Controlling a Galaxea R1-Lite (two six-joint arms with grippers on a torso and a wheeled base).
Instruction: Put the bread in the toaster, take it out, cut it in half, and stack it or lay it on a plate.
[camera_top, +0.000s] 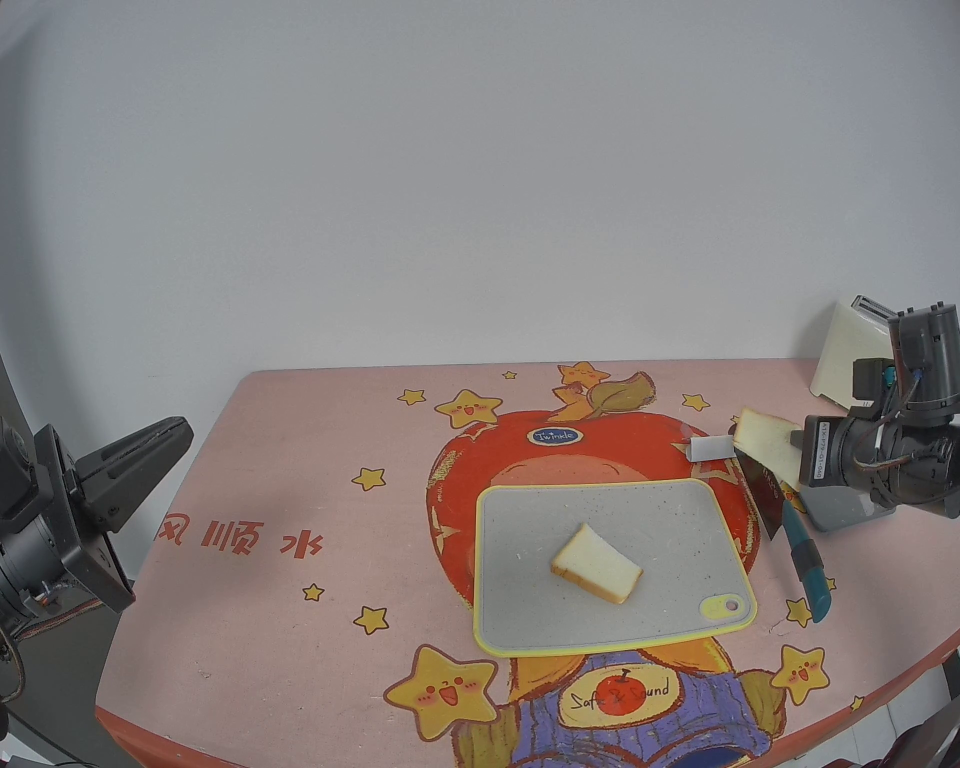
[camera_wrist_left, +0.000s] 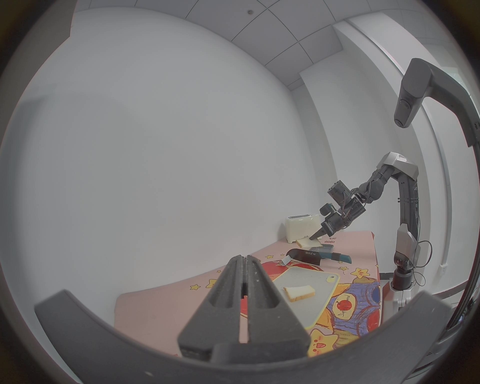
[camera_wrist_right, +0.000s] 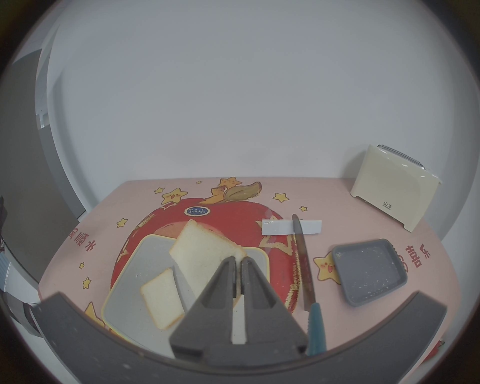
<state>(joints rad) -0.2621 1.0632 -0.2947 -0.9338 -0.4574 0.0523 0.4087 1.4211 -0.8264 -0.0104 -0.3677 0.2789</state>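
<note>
Right tool (camera_wrist_right: 237, 260): clenched on the held bread piece (camera_wrist_right: 202, 250), gripping it by one edge. The piece hangs raised in the air, clear of the bench (camera_top: 280, 480).
Held bread piece: a pale slice with a thin crust. It sticks out past the tips of the right tool, towards the robot's left.
Knife (camera_wrist_right: 304, 260): lies flat on the bench just below the right tool. It has a dark blade and a teal handle, and the handle end is the one nearer the robot.
Grey tray (camera_wrist_right: 369, 270): a shallow tray resting on the bench below the right tool, just to the right of the knife.
White strip (camera_wrist_right: 291, 226): lies flat on the bench just to the left of the held piece, touching the knife's tip.
Toaster (camera_wrist_right: 395, 185): cream-coloured and upright. It stands behind the right tool, towards the wall, near the bench's far right corner.
Cutting board (camera_top: 520, 600): grey with a yellow rim. It sits lower than the right tool and to its left, at the middle of the bench.
Second bread piece (camera_top: 596, 563): lies flat near the centre of the cutting board, well apart from both tools.
Left tool (camera_wrist_left: 245, 260): clenched with its fingers pressed together, grasping nothing. It hangs off the bench's left edge, with the cutting board well to its right.
</note>
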